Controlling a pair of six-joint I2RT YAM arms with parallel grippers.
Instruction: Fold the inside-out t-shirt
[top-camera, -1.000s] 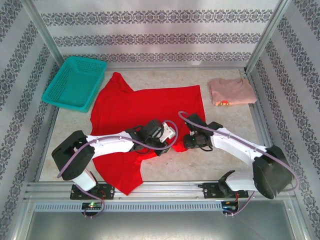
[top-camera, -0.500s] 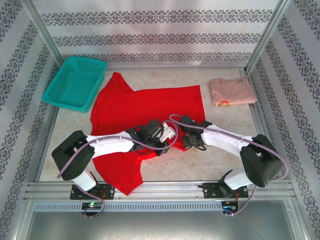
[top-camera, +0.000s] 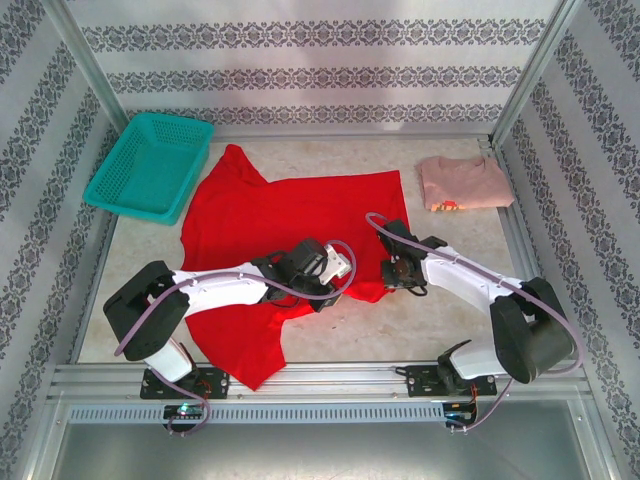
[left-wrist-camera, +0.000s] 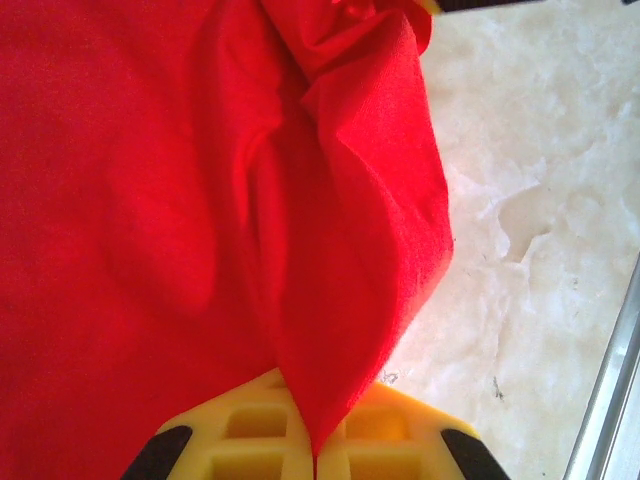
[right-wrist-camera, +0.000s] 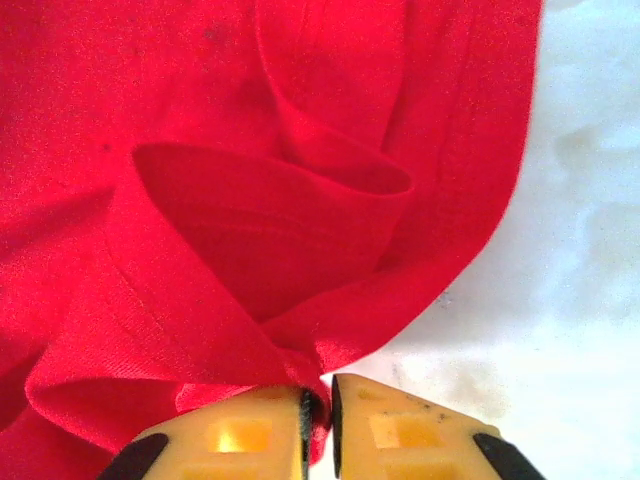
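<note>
The inside-out t-shirt (top-camera: 290, 215), bright red, lies spread across the middle of the table with a sleeve toward the far left. My left gripper (top-camera: 335, 265) sits over its near right part, shut on a raised fold of red cloth (left-wrist-camera: 340, 250) that runs straight down between the yellow fingers (left-wrist-camera: 250, 430). My right gripper (top-camera: 393, 272) is at the shirt's right edge. Its jaws are almost together, with a bunched bit of the red hem (right-wrist-camera: 300, 350) between them. Pale table shows to the right of the cloth (right-wrist-camera: 560, 300).
A teal basket (top-camera: 150, 165) stands at the far left, touching the shirt's sleeve. A folded pale pink shirt (top-camera: 462, 182) lies at the far right. Bare table (top-camera: 450, 240) lies right of the red shirt. Metal frame posts and patterned walls close in the sides.
The right gripper's jaws have nearly closed around the shirt's right edge, after the arm shifted slightly left and then back to the right. The left arm has held still, gripping its fold.
</note>
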